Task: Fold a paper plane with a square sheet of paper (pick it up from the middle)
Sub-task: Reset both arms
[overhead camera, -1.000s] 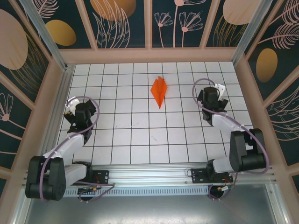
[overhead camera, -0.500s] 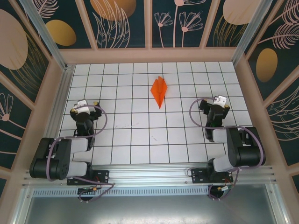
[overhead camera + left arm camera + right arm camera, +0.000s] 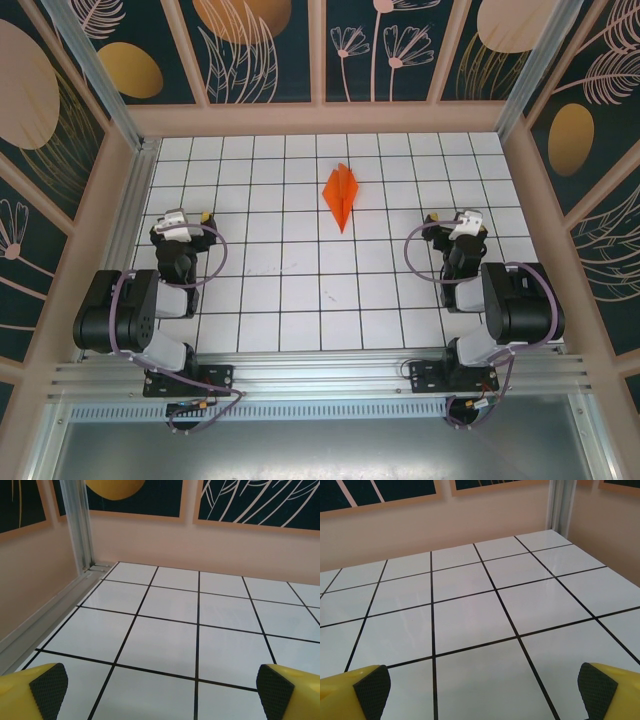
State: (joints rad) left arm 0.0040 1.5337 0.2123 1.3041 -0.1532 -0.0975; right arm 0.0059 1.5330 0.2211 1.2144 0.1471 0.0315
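Currently, paper plane (image 3: 341, 196) lies on tiled table (image 3: 300, 290) toward 12 o'clock. Left gripper (image 3: 183, 224) at 9 o'clock and right gripper (image 3: 463, 224) at 3 o'clock, both spread wide, well apart from it.

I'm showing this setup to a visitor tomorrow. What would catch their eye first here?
The bright orange paper plane stands out, lying alone on the white grid table beyond its centre, with its long sharp tip toward the arms' bases. The left gripper and right gripper sit well apart from it at either side, both open and holding nothing.
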